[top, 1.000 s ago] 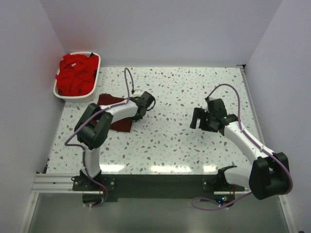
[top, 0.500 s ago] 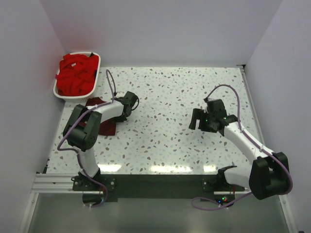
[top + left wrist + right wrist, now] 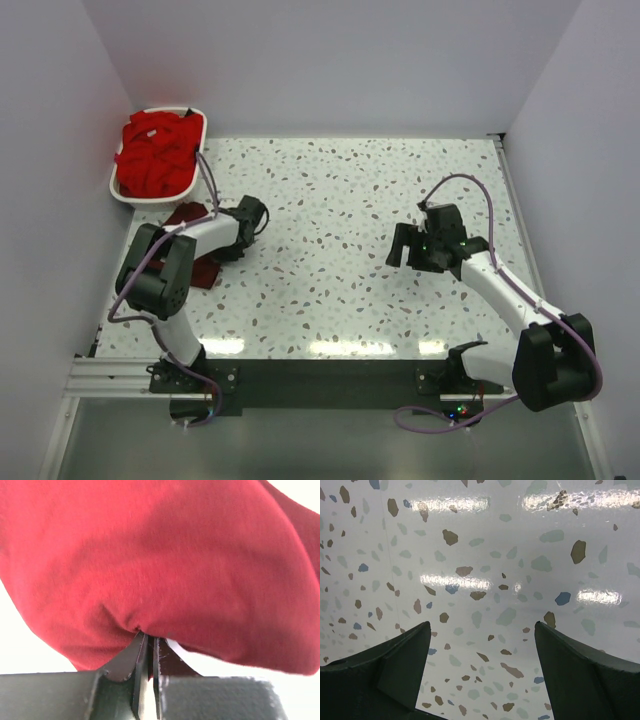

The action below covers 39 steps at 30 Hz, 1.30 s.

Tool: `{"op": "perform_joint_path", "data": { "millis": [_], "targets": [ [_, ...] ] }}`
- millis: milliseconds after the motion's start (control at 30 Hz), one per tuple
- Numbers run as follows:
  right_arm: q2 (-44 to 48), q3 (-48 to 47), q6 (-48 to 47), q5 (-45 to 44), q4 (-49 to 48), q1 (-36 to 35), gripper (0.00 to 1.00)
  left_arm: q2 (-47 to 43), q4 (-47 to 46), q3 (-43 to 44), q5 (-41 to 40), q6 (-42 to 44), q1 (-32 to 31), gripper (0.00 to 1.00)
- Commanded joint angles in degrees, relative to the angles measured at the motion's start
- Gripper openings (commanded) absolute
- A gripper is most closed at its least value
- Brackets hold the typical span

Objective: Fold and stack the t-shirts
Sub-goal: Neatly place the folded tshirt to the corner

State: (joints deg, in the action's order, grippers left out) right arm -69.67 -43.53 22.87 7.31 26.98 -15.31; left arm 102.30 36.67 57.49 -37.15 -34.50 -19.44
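The left gripper [image 3: 148, 641] has its two dark fingers [image 3: 139, 655] pressed together on a pinch of the maroon shirt [image 3: 160, 555]. The cloth gathers into small creases at the grip and swells out above it in a soft, smooth fold that fills most of the left wrist view. A sliver of something white shows just under the fabric beside the fingers, but what it is cannot be told.

From above, this shirt lies bunched on the table [image 3: 350, 190] at the far left, partly under the left arm and just in front of the basket [image 3: 198, 160].

The right gripper [image 3: 482, 672] hangs with its fingers [image 3: 395, 675] wide apart and nothing between them, over a bare patch of glossy, pale tabletop speckled with brown, grey and blue chips.

The basket is white plastic with rounded corners and sits in the far left corner. The red shirts [image 3: 155, 158] are heaped in it in a crumpled pile that rises to the rim.
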Motion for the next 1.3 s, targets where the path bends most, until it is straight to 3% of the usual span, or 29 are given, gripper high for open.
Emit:
{"op": "perform_joint_path", "data": {
  "millis": [0,233,300,333,400,433,533,633,833,1267],
  "targets": [
    [1.5,0.9,-0.7,1.3,-2.4,0.4,0.88,0.7,2.3,-5.2,13.1,-8.7,-4.5,0.00],
    [1.0,1.1,-0.5,2.1,-2.9,0.5,0.88,1.4,2.1,-2.0,17.7,-14.3,-12.7,0.02],
    [1.3,1.1,-0.7,2.0,-2.6,0.5,0.88,-0.8,3.2,0.4,16.8,-14.1,-13.0,0.14],
    [1.6,1.1,-0.8,1.8,-2.5,0.4,0.88,-1.4,4.0,1.6,16.1,-13.6,-13.0,0.28],
    [1.8,1.3,-0.8,1.8,-2.5,0.4,0.88,-2.7,6.8,5.1,14.0,-12.8,-13.0,0.42],
    [1.9,1.2,-0.8,1.9,-2.5,0.4,0.88,-4.3,7.8,6.2,13.2,-11.9,-13.0,0.55],
    [2.0,0.9,-1.0,2.1,-2.2,0.5,0.88,-8.4,11.1,9.8,10.2,-10.6,-13.0,0.67],
    [2.3,0.8,-1.2,2.1,-2.1,0.5,0.88,-12.3,13.0,10.6,5.9,-9.2,-11.7,0.67],
    [2.1,1.6,-0.7,3.5,-2.9,0.5,0.88,-18.3,3.5,1.2,13.6,-3.1,3.0,0.66],
    [3.4,2.7,-1.2,4.5,-2.9,0.6,0.88,-8.4,-4.9,-5.6,14.4,-1.2,13.5,0.75]
  ]
}}
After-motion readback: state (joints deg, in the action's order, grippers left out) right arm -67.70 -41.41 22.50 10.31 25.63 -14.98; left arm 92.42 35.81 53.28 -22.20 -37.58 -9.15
